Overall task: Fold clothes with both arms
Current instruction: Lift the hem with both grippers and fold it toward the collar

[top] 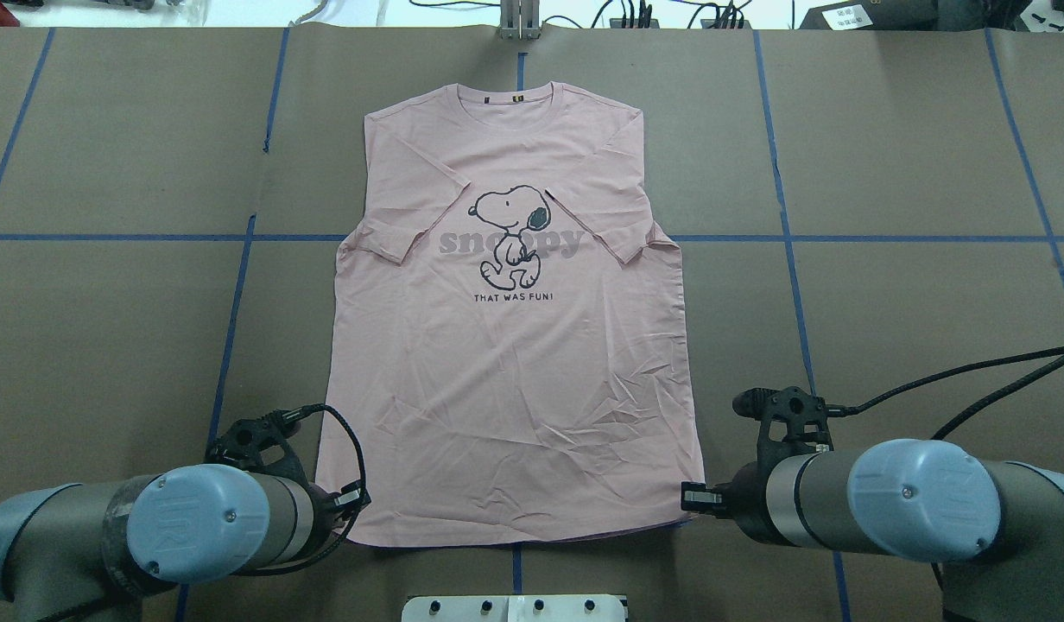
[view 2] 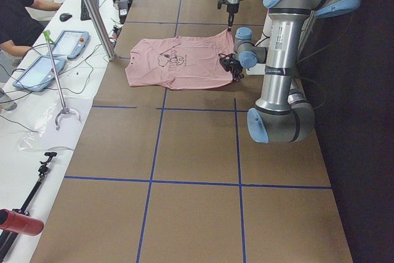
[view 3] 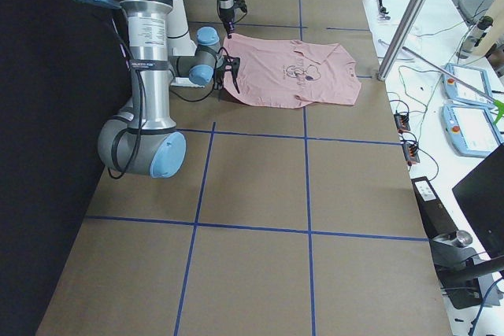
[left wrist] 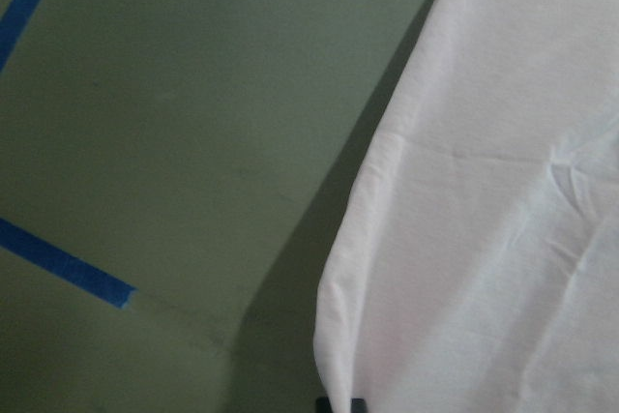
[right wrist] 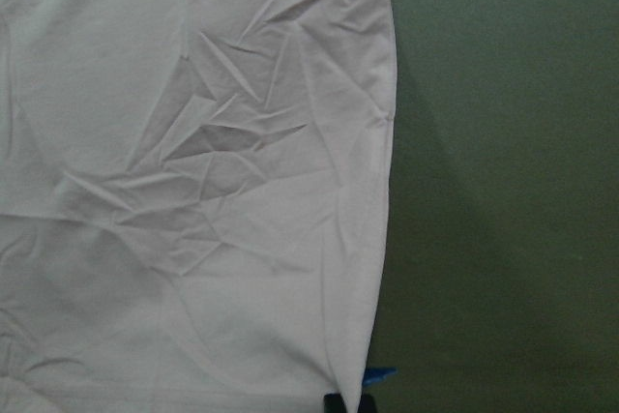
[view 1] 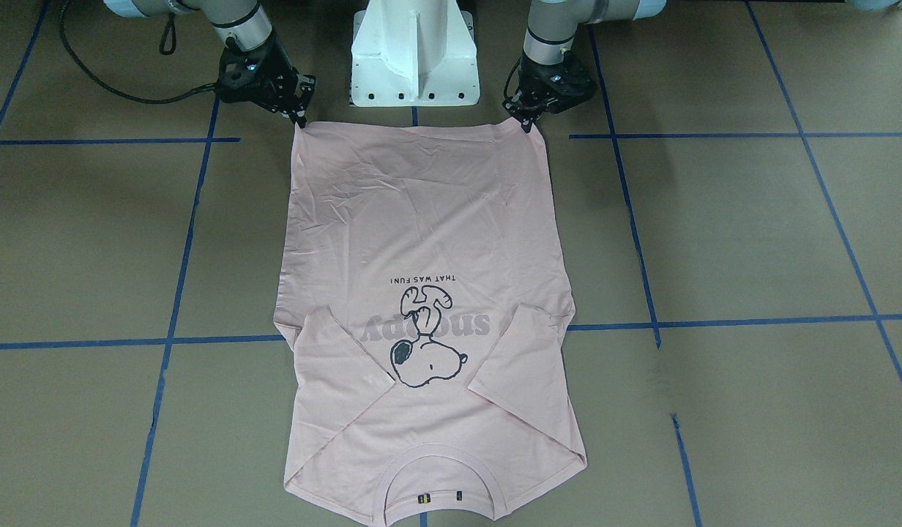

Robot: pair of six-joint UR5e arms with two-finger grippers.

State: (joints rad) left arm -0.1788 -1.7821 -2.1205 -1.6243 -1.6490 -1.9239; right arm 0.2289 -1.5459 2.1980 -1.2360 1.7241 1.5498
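The light pink T-shirt (view 1: pixel 422 234) lies flat on the table, Snoopy print up, both sleeves folded inward and collar away from the robot; it also shows in the overhead view (top: pixel 506 389). My left gripper (view 1: pixel 526 126) is shut on the hem corner on my left side (top: pixel 357 510). My right gripper (view 1: pixel 299 119) is shut on the other hem corner (top: pixel 689 501). In the left wrist view the pinched corner sits at the fingertips (left wrist: pixel 338 403), with a shadow under the shirt's edge. The right wrist view shows the same (right wrist: pixel 343 401).
The white pedestal base (view 1: pixel 414 58) stands just behind the hem between the arms. Blue tape lines (view 1: pixel 173 293) cross the brown table. A side bench with tablets (view 2: pixel 43 66), a metal post (view 2: pixel 92 10) and a seated person (view 2: pixel 18 16) lies beyond the collar end.
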